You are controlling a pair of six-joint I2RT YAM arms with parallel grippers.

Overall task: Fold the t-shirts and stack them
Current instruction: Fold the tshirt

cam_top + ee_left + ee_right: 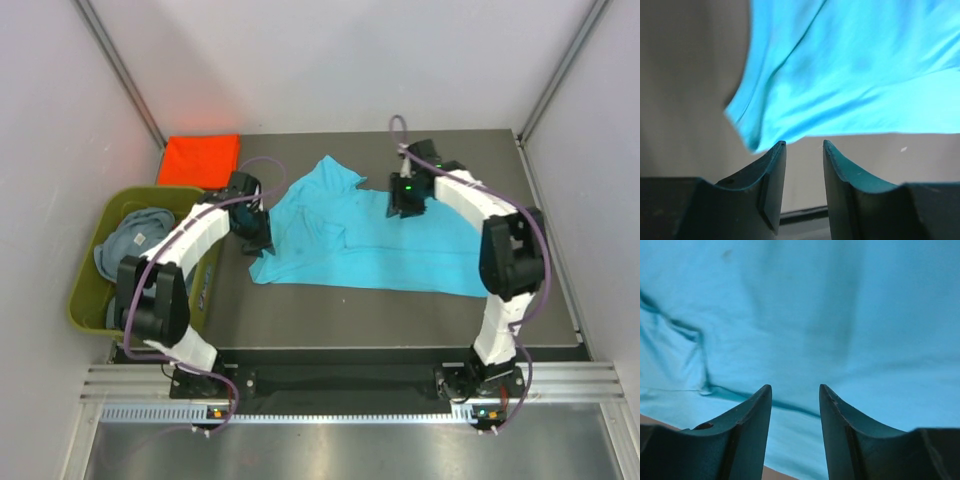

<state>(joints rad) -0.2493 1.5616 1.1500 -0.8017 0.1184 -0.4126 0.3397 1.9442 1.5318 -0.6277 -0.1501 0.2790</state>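
The turquoise shirt (380, 245) lies spread out and rumpled across the middle of the bench (400, 320), its left end creased. The orange-red shirt (200, 158) lies folded flat at the far left corner. The grey-blue shirt (135, 235) sits crumpled in the tub (85, 290).

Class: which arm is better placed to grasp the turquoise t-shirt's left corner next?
Left, probably. The open left end effector sits at a corner of the turquoise cloth t-shirt; the right end effector hovers over flat cloth.

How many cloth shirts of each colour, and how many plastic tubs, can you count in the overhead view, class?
bright turquoise cloth t-shirt, spread on the table: 1
orange-red folded cloth shirt: 1
grey-blue crumpled cloth shirt, in the tub: 1
olive-green plastic tub: 1
Total: 4
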